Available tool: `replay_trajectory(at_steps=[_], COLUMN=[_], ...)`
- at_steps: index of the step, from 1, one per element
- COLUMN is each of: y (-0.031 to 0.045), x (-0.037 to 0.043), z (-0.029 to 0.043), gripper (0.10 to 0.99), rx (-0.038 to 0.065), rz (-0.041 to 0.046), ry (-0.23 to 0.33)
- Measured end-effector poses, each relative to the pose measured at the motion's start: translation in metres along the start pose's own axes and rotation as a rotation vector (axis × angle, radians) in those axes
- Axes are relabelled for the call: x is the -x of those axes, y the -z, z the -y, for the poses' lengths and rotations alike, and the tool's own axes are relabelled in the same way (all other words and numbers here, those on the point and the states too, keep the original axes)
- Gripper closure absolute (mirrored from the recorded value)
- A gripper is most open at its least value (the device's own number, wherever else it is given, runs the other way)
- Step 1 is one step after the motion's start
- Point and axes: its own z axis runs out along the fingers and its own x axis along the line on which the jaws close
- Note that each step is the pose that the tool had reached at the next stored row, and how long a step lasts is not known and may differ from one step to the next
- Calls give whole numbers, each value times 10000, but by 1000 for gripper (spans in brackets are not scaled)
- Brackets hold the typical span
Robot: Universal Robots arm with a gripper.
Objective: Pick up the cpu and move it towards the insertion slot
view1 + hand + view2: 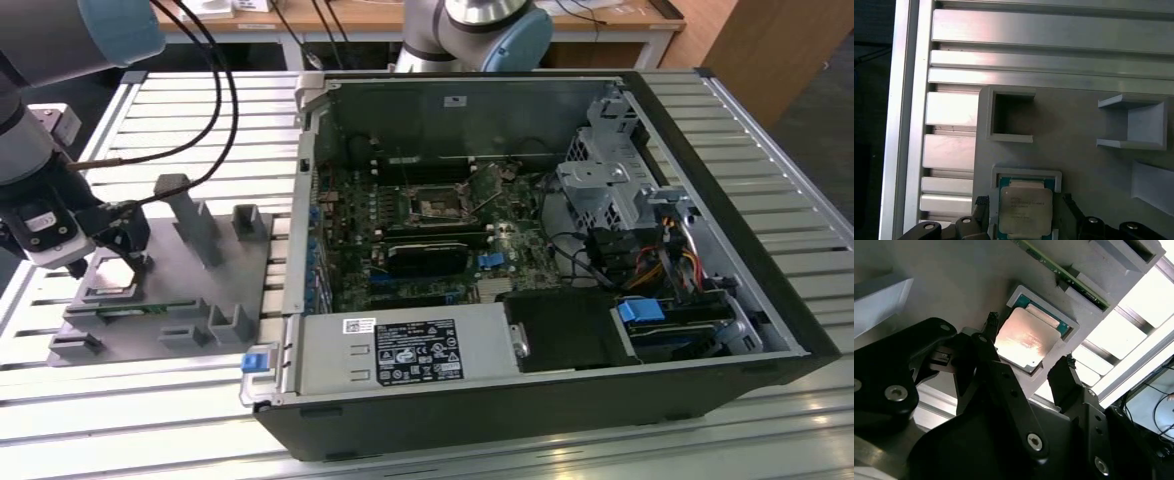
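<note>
One slatted tabletop [134, 425] bears one open computer case [534, 425] at the exterior view's right and one grey fixture [200, 290] at its left. One gripper [1029, 342] hangs over the fixture, spread, its two fingers [1066, 377] straddling, likely to pinch by the edges. One insertion slot [437, 207] sits bare inside the case. One cpu [1025, 210] lies seated in the fixture's recess.

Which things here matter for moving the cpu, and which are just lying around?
Job: cpu, in its recess; open gripper straddling it; insertion slot.
Lying about: grey fixture, green board strip, power supply, cables.
</note>
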Motion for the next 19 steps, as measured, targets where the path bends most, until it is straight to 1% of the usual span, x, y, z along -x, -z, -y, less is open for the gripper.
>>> replay_trajectory(at_steps=[12, 18, 19], y=[-78, -96, -98], x=[0, 0, 0], z=[3, 5, 5], gripper=[412, 412, 427], rx=[0, -1, -1], rz=[-1, -1, -2], ry=[0, 0, 0])
